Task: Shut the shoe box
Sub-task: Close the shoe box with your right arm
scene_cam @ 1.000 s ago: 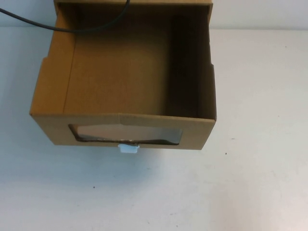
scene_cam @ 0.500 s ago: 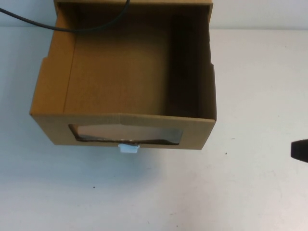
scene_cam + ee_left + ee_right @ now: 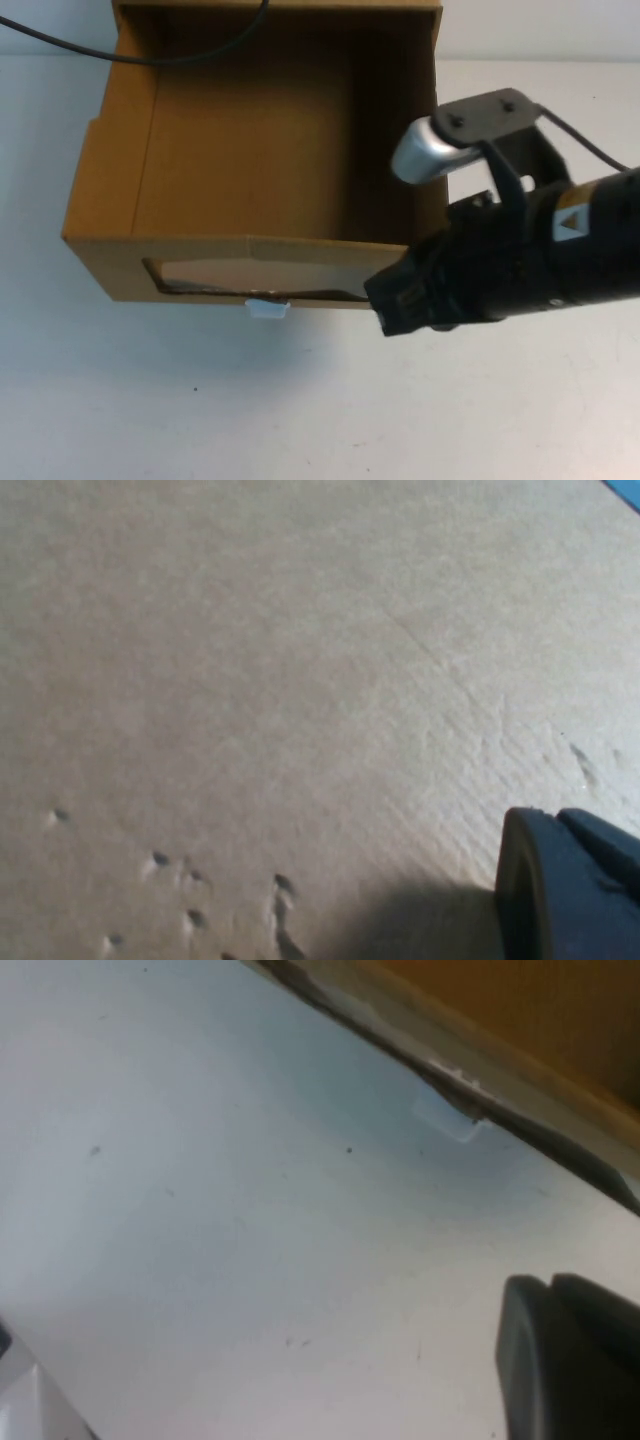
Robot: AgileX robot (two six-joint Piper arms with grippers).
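The shoe box (image 3: 250, 150) sits open at the far left of the white counter (image 3: 300, 400), its white pull tab (image 3: 267, 309) facing near. The right gripper (image 3: 385, 305) hangs by its near-right corner, the left gripper (image 3: 570, 890) against cardboard; I cannot tell either's finger spread.

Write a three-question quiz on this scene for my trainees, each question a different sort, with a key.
1. True or false: the shoe box drawer is fully pushed in.
2. Which arm has come in beside the box's front corner? A) left B) right
3. Fill in: the white pull tab sits ___ the clear window.

Key:
1. False: the drawer stands pulled out, its inside open to view.
2. B: the right claw is near the front right corner; the left claw shows only against cardboard in its wrist view.
3. Below.
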